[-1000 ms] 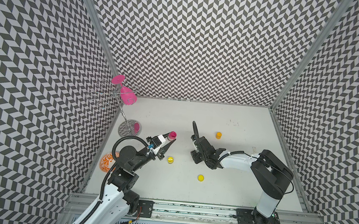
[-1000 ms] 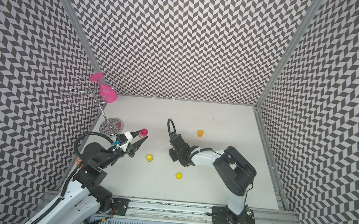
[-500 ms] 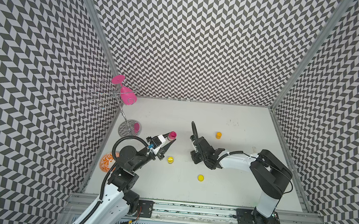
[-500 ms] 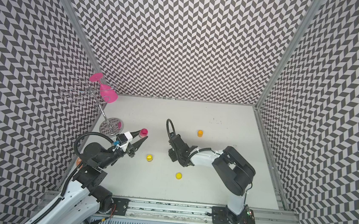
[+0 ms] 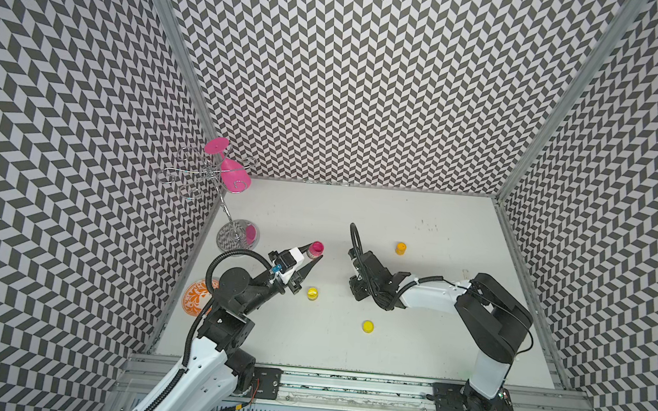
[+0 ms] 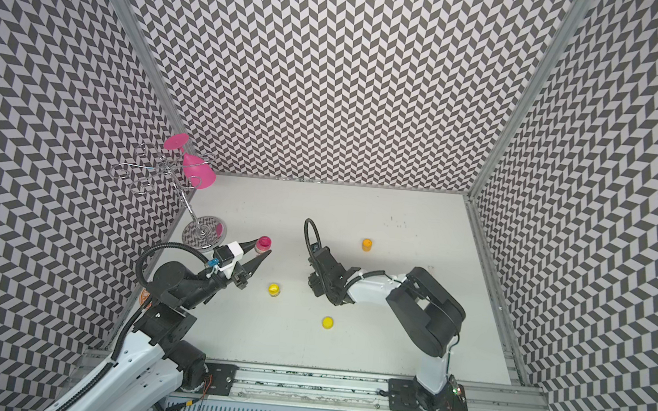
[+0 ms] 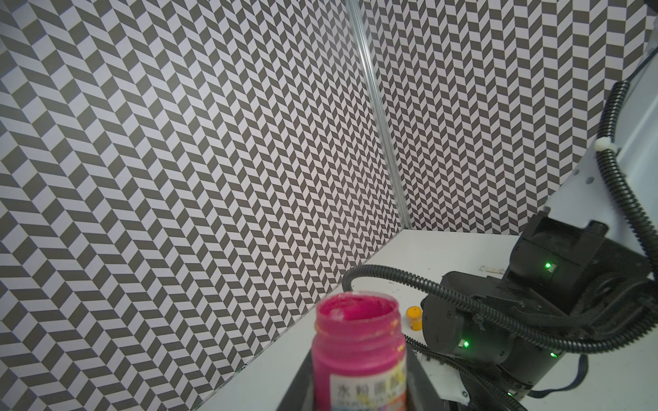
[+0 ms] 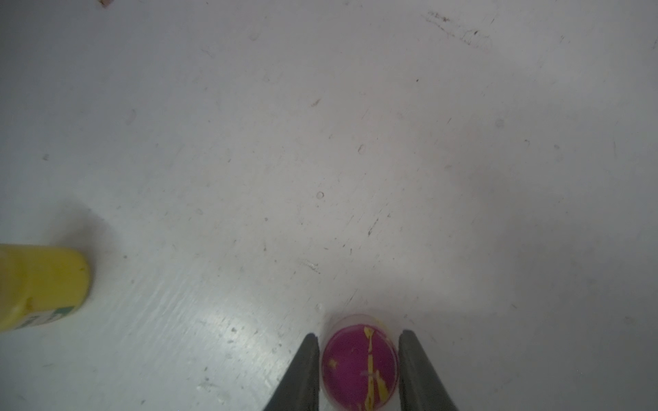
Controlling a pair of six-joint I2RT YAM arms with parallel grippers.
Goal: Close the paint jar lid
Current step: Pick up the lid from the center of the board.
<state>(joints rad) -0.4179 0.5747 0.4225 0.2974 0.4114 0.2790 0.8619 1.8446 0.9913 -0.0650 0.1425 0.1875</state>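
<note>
1. Presently the step in hand looks like the pick-up of the lid; the jar is not yet capped.
2. The left tool (image 5: pixel 314 253) is clamped on the body of the magenta paint jar (image 7: pixel 358 341). It holds the jar upright and clear of the tabletop (image 5: pixel 407 355), with the mouth open. In a top view the jar hangs beyond the yellow paint jar (image 5: pixel 312 293), toward the back wall.
3. The magenta lid (image 8: pixel 359 366) lies flat on the tabletop to the right of the yellow paint jar, well apart from the held jar. Its upturned face is smeared with yellow.
4. The right tool (image 8: pixel 358 334) is lowered over the lid, with one jaw on each side, right at the rim. Whether the jaws already press on it cannot be told.
5. The next move calls for a firm pinch across the rim and a straight lift. The lid would then travel past the yellow paint jar to the open mouth.
6. There it must sit level on the neck and be turned while the left tool keeps the jar from spinning. If the upturned face is the lid's inside, which cannot be told, it needs flipping first.
</note>
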